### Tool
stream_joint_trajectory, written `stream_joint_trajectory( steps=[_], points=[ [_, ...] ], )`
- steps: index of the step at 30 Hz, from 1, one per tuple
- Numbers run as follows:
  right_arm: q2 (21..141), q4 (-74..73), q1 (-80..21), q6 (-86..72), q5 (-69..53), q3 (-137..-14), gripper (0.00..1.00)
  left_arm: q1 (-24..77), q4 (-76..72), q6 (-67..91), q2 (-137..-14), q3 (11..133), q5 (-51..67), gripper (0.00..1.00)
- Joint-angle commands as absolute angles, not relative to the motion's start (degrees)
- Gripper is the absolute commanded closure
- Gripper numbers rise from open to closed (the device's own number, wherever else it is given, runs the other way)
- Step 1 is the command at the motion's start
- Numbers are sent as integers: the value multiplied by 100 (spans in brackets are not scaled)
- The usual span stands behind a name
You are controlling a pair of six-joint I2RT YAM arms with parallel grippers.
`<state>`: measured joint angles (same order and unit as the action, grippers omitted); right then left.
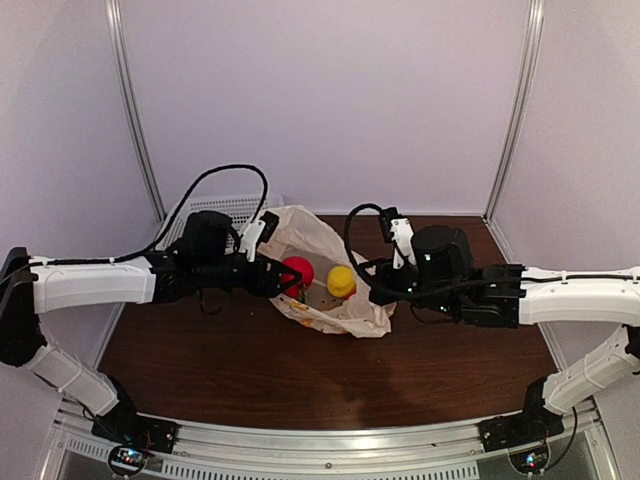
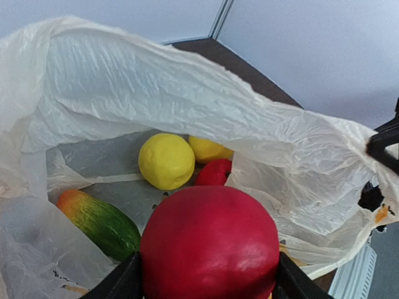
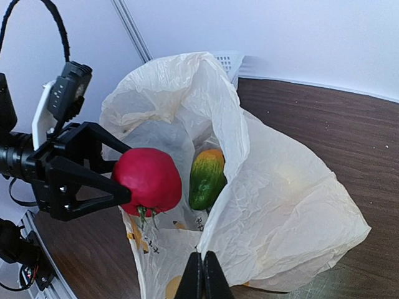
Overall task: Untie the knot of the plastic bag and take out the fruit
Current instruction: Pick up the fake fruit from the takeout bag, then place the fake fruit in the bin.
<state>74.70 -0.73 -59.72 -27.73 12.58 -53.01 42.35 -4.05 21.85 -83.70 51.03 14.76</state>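
Observation:
The plastic bag (image 1: 330,300) lies open on the table, with no knot showing. My left gripper (image 1: 283,274) is shut on a round red fruit (image 2: 209,249) and holds it at the bag's mouth; it also shows in the right wrist view (image 3: 148,180). Inside the bag lie a yellow fruit (image 2: 166,161), a second yellow one (image 2: 209,149), a small red one (image 2: 215,173) and a green-orange one (image 2: 100,219). My right gripper (image 3: 202,277) is shut on the bag's edge (image 3: 224,237) at its right side and holds the film up.
A white perforated basket (image 1: 225,210) stands behind the bag at the back left, against the wall. The dark wooden table (image 1: 250,370) ends at a metal rail (image 1: 330,450) at the front. White walls close the back and sides.

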Motion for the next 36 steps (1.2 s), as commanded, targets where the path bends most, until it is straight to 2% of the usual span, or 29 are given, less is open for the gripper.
stream_joint_trajectory(
  steps=[1,10,19,29,36],
  points=[
    [7581,-23,-5961,-2885,1093,-5399,100,4251,-671,2477,-7630,4946,1696,51],
    [7570,147,-6023,-2889,936,-5244,100,4245,-371,2775,-6631,5064,1731,51],
    [7521,142,-6042,-2901,932,-5186,100,4106,468,2748,-6529,5676,1592,50],
    [7240,37,-6083,-2817,1015,-5100,100,2591,895,2645,-6924,6231,1662,49],
    [7234,42,-6083,-2798,1081,-5086,100,1632,896,2596,-7872,6588,1394,49]
  ],
)
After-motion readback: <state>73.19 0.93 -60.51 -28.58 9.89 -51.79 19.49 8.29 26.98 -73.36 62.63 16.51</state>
